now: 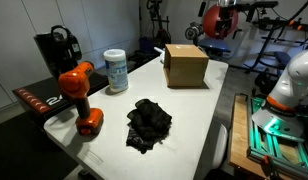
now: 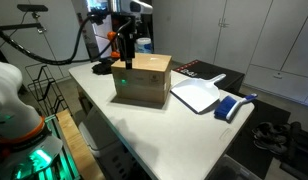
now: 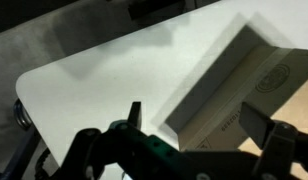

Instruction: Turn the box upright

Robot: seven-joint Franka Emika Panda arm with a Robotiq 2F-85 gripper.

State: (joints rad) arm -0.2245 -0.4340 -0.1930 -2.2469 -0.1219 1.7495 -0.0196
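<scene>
- We see box (image 1: 184,65) on table (image 1: 209,110), tub (image 1: 116,72) near box, drill (image 1: 79,95) beyond tub.
- Tool (image 3: 194,113) released, jaws wide, clear of box.

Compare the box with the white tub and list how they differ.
Colour: the box is plain brown cardboard; the tub is white with a bluish label. Shape: the box is blocky with flat faces; the tub is a round cylinder. Size: the box is clearly the larger. Shared: both sit on the white table, apart from each other.
</scene>
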